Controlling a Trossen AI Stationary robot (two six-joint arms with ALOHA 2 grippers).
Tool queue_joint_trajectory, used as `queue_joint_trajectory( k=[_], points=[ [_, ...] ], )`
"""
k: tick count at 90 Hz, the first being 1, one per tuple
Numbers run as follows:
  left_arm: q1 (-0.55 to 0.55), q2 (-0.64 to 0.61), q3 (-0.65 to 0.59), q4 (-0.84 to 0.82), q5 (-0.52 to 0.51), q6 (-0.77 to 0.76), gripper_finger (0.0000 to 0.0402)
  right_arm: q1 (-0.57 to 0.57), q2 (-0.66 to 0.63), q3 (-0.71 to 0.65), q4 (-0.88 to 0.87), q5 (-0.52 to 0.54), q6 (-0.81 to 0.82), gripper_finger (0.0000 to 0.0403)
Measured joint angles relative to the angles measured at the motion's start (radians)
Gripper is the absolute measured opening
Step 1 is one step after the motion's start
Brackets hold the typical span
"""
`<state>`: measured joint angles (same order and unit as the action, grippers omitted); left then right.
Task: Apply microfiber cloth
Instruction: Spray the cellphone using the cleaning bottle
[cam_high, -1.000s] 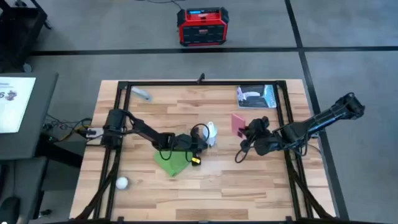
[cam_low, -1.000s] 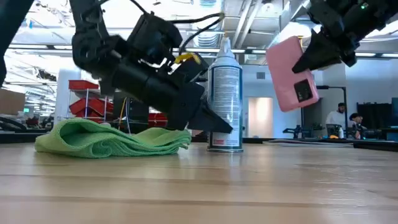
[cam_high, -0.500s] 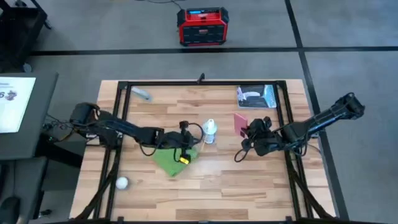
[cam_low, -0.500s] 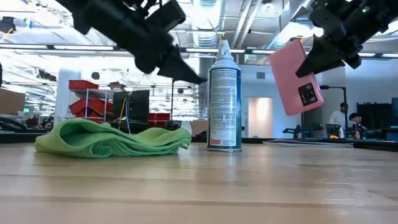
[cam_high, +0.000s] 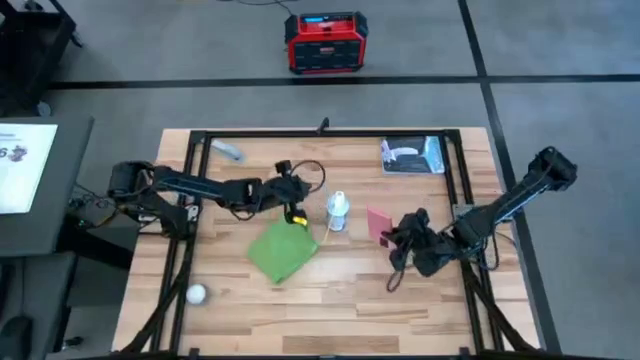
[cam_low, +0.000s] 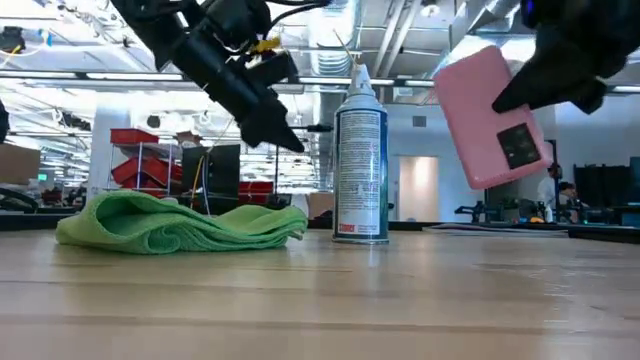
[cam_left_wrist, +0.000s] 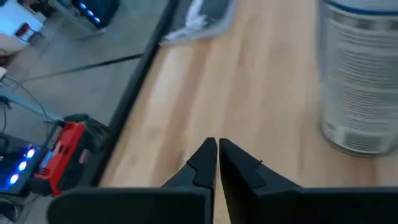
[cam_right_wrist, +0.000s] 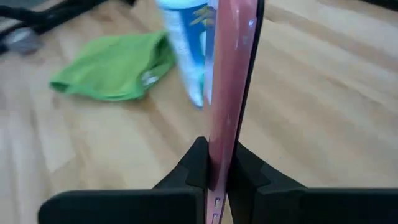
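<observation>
The left gripper (cam_high: 297, 215) hangs in the air with its two fingers pressed together on nothing, just above the far edge of the microfiber cloth (cam_high: 283, 250) and beside the spray can (cam_high: 338, 211). The right gripper (cam_high: 392, 236) is clenched on a pink phone (cam_high: 379, 224), which it holds up over the table on the other side of the can, tilted, with the camera side turned to the low view. The microfiber cloth is bright green and soft, it lies flat in the high view but shows loose folds and a rumpled top in the low view (cam_low: 180, 223). It rests on the table a little toward the front from the can, near it but not touching, and no gripper touches it. The table (cam_high: 330, 300) is of light wooden planks with a dark frame; a white ball (cam_high: 196, 294) lies near its front left corner and a blue-and-white packet (cam_high: 411, 156) near the far right corner. On the grey floor beyond the table stands a red box (cam_high: 325, 42). Compared with half a second ago, the left gripper has moved off the cloth toward the far side, so the whole cloth is now uncovered, and the right gripper has carried the phone lower and nearer to the front.
</observation>
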<state>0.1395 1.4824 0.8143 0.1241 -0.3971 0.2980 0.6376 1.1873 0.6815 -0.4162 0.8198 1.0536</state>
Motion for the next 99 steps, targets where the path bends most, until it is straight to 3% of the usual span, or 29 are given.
queue_joint_trajectory(
  k=[16, 24, 34, 45, 56, 71, 78, 86, 99],
  points=[
    [0.138, -0.080, -0.030, 0.138, 0.223, 0.063, 0.0000, 0.053, 0.071, 0.000, 0.103, 0.015, -0.001, 0.0014],
    [0.223, -0.100, -0.102, 0.311, 0.446, 0.068, 0.0000, 0.049, 0.118, 0.000, 0.178, -0.008, -0.022, 0.0014],
    [0.297, -0.090, -0.172, 0.497, 0.644, 0.049, 0.0000, 0.029, 0.181, 0.009, 0.305, -0.052, -0.116, 0.0014],
    [0.340, -0.054, -0.177, 0.545, 0.786, 0.060, 0.0000, -0.004, 0.246, 0.059, 0.449, -0.111, -0.265, 0.0014],
    [0.362, 0.002, -0.130, 0.546, 0.889, 0.065, 0.0000, -0.051, 0.314, 0.128, 0.483, -0.174, -0.375, 0.0014],
    [0.392, 0.077, -0.055, 0.544, 1.050, 0.033, 0.0000, -0.094, 0.370, 0.185, 0.475, -0.209, -0.410, 0.0014],
    [0.391, 0.086, -0.019, 0.524, 1.078, 0.034, 0.0000, -0.098, 0.374, 0.189, 0.473, -0.209, -0.422, 0.0014],
    [0.387, 0.084, 0.037, 0.409, 1.100, 0.073, 0.0000, -0.098, 0.373, 0.191, 0.482, -0.200, -0.422, 0.0014],
    [0.342, 0.081, 0.166, 0.085, 1.124, 0.213, 0.0000, -0.111, 0.373, 0.191, 0.487, -0.188, -0.419, 0.0014]
  ],
)
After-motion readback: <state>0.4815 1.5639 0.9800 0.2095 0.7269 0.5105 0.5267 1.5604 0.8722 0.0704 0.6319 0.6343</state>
